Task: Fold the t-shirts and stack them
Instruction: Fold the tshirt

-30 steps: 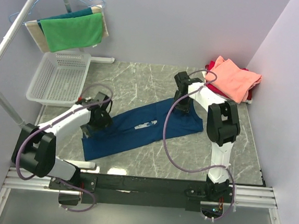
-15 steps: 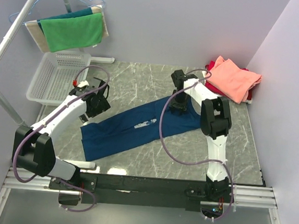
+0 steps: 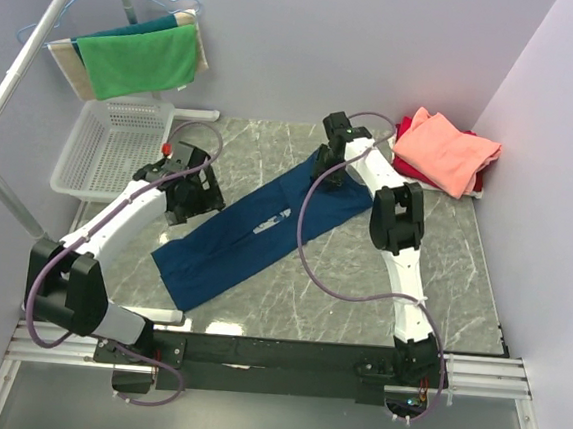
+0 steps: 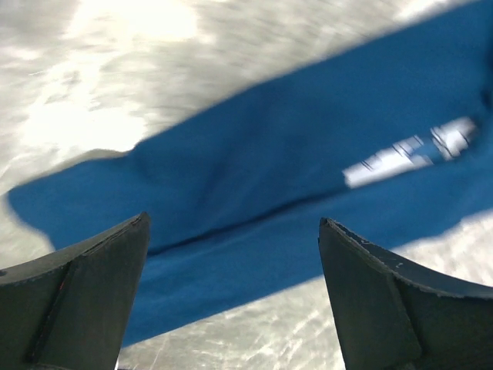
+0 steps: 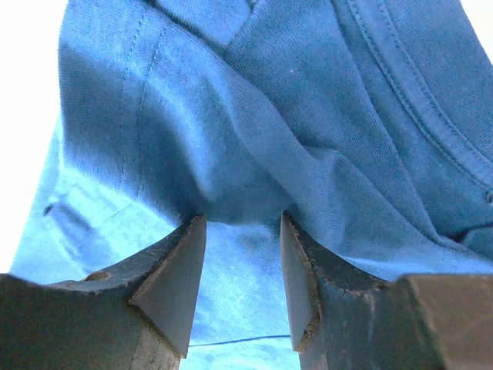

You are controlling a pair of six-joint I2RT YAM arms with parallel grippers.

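Marble table (image 3: 381, 283): grey with white veins; both arms are bolted at its near edge.
Navy tee (image 3: 233, 250): lies on the table as a long, narrow strip. It runs on a slant from near left to far right, between the two grippers.
Near end of tee: flat on the marble, left of centre.
Print (image 3: 276, 221): a small pale patch about halfway along the strip. It is only a blurred white streak (image 4: 408, 150) in the left wrist view.
Left gripper (image 3: 185, 206): spread wide and holding nothing. It hangs over the tee's left edge, with blue cloth (image 4: 269, 154) showing between its dark fingers (image 4: 77, 301). It does not touch the cloth.
Right gripper (image 3: 328, 166): partly closed and pressing on a bunched fold of the navy tee (image 5: 254, 154) at the strip's far end. In the wrist view both fingertips show on top of the cloth.
Pink tee (image 3: 445, 148): folded, in the far right corner, on top of the stack.
Red tee (image 3: 478, 182): under the pink one, with only its edges showing.
Stack: just beyond the right gripper and apart from the navy tee.
Basket (image 3: 111, 154): white mesh, at the far left beyond the left gripper.
Green cloth (image 3: 139, 61): hangs above the basket at the back wall.
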